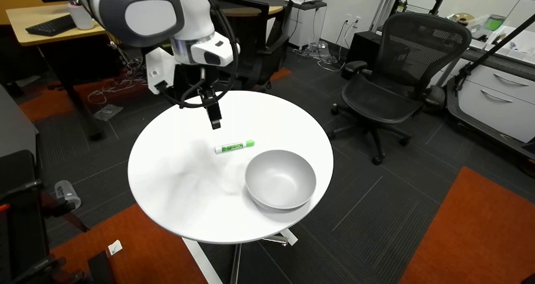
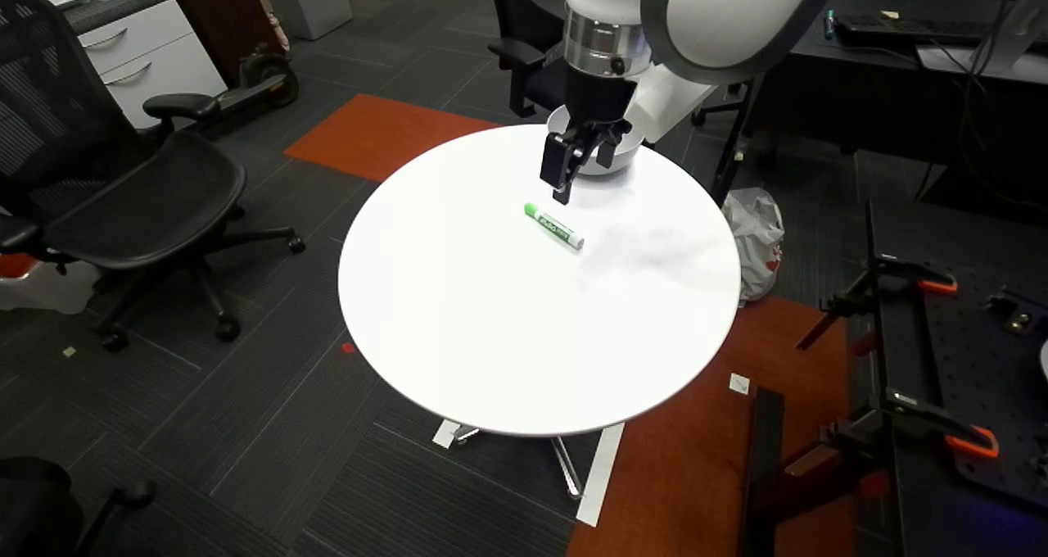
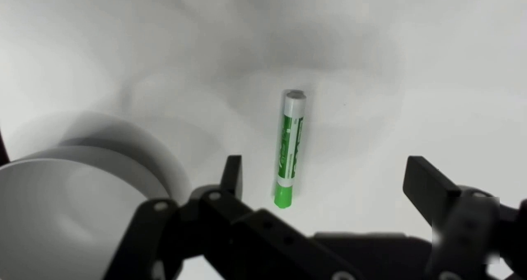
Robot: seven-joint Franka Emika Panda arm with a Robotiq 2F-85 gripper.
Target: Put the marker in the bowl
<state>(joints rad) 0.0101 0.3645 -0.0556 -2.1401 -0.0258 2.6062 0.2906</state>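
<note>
The marker, green and white with a bright green cap, lies on the white round table in both exterior views (image 1: 234,146) (image 2: 554,226). In the wrist view the marker (image 3: 290,148) points up and down the picture, its cap end towards my gripper. The light grey bowl (image 1: 280,179) stands on the table near its edge, a short way from the marker. It is partly hidden behind my gripper in an exterior view (image 2: 624,154) and cut off at the lower left of the wrist view (image 3: 61,218). My gripper (image 3: 325,164) is open and empty above the table, its fingers spread wide.
The round white table (image 1: 175,200) has a thin rim, and the bowl takes up part of it near the edge. An office chair (image 1: 388,87) stands beyond the table. A black bench with orange-tipped clamps (image 2: 941,360) stands beside it.
</note>
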